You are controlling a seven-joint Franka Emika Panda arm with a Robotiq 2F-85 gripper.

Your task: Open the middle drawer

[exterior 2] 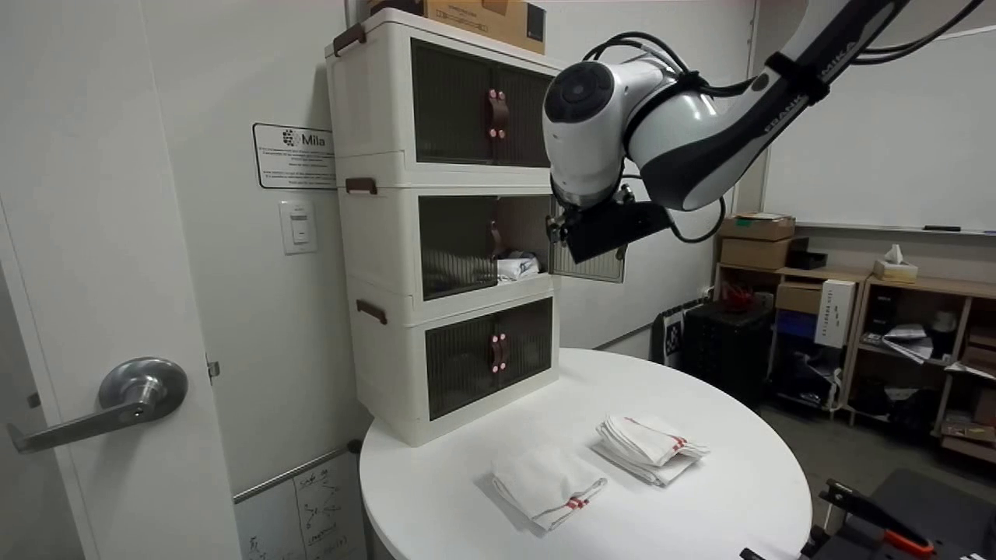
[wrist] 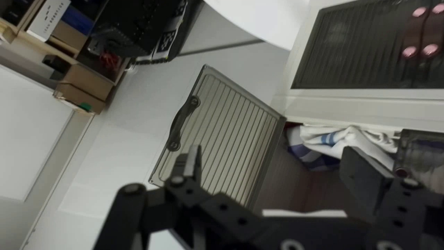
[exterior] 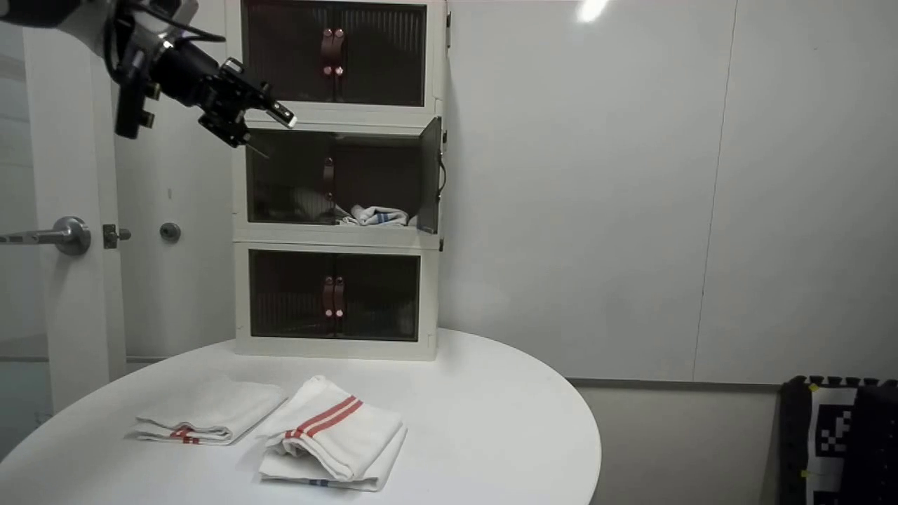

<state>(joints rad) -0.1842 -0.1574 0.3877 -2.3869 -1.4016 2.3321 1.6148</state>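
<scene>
Middle drawer [exterior: 316, 233] left of centre in both exterior views; right-hand door [exterior: 430, 175] swung out, left-hand door [exterior: 291, 175] closed; fingers [wrist: 360, 177] spread wide, holding nothing; opening looks done if one door suffices, otherwise left-hand door remains

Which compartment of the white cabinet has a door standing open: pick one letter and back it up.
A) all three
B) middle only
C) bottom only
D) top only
B: a door of the middle compartment is swung outward, baring white cloth inside, while the top compartment and bottom compartment are shut.
</scene>
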